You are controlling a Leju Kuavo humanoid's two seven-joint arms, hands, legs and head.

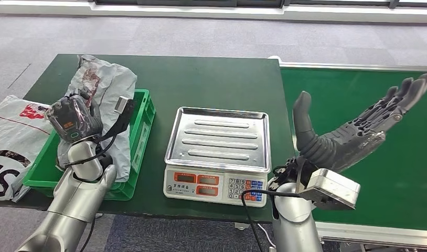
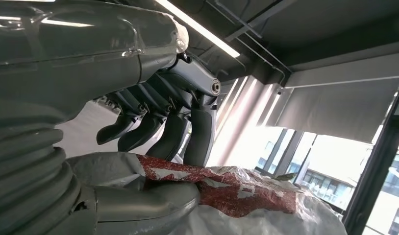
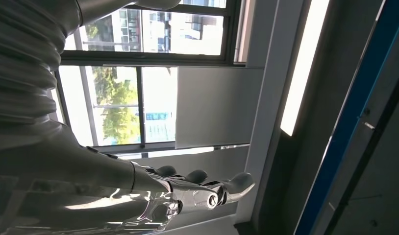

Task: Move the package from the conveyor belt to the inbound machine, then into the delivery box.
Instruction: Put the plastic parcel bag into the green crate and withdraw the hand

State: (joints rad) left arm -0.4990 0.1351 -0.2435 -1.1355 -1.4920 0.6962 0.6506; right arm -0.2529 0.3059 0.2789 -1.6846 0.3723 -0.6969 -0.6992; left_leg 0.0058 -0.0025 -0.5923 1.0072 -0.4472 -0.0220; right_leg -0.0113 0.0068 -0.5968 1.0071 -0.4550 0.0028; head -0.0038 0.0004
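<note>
Holding the grey package [image 1: 104, 84] over the green delivery box [image 1: 143, 118], left of the scale [image 1: 217, 152], the left robot hand [image 1: 75, 119] nears release; the right robot hand [image 1: 358, 128] hovers spread, empty, right of it.

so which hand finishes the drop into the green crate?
Left. The left hand already grips the grey package over the green crate; the right hand hovers open over the conveyor belt.
</note>
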